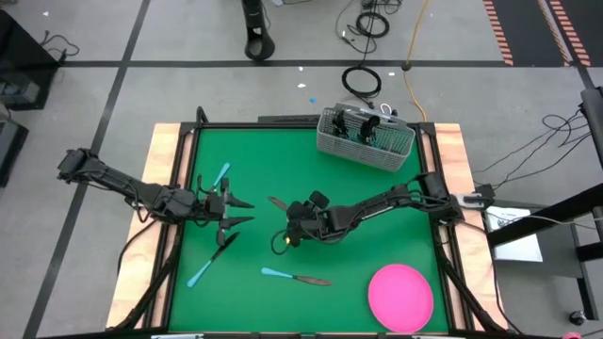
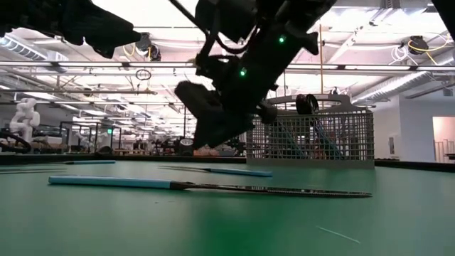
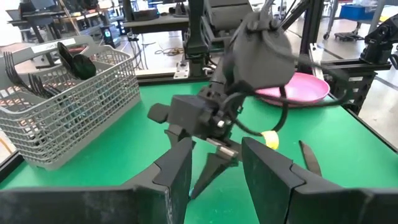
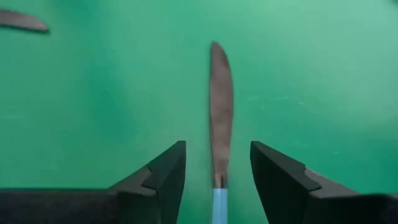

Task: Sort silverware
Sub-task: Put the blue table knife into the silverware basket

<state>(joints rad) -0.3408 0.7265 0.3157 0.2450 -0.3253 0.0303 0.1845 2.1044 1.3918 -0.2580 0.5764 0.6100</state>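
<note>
The silverware lies scattered on the green mat: one knife (image 4: 221,93) with a dark blade (image 1: 277,202) and a light blue handle, another knife (image 1: 297,277) nearer the front, and two more blue-handled pieces (image 1: 220,176) (image 1: 209,262) on the left. My right gripper (image 4: 217,168) is open and hovers above the first knife (image 2: 213,171), a finger on either side where blade meets handle, touching nothing. My left gripper (image 1: 240,212) is open, level above the mat to the left of the right gripper (image 1: 290,231), and holds nothing. More silverware stands in the caddy.
The grey wire-mesh caddy (image 1: 366,141) stands at the far edge, right of centre, with dark heads sticking up from it. The pink plate (image 1: 400,297) lies at the near right corner. Wooden rails border the mat. The two grippers are close together at mid-table.
</note>
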